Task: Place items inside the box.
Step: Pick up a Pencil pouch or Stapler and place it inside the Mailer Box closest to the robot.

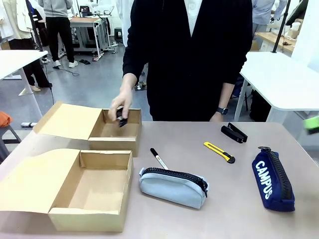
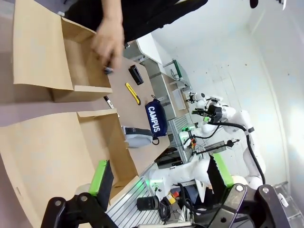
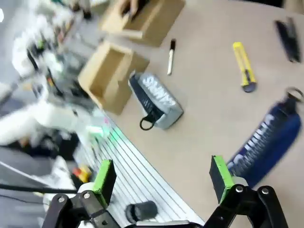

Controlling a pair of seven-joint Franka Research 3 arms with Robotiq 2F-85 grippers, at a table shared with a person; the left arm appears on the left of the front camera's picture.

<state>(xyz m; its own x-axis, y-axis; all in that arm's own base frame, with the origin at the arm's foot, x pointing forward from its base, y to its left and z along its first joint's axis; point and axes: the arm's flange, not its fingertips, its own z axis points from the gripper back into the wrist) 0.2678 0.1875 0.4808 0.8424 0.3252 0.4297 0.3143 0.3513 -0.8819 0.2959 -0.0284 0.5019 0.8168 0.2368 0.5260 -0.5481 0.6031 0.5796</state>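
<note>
Navy pouch lies near the right tool — spread wide, empty.

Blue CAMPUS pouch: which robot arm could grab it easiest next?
Right, probably. The navy pouch lies just beyond the open right end effector. The left end effector hangs by the near box, farther from the pouch.
</note>
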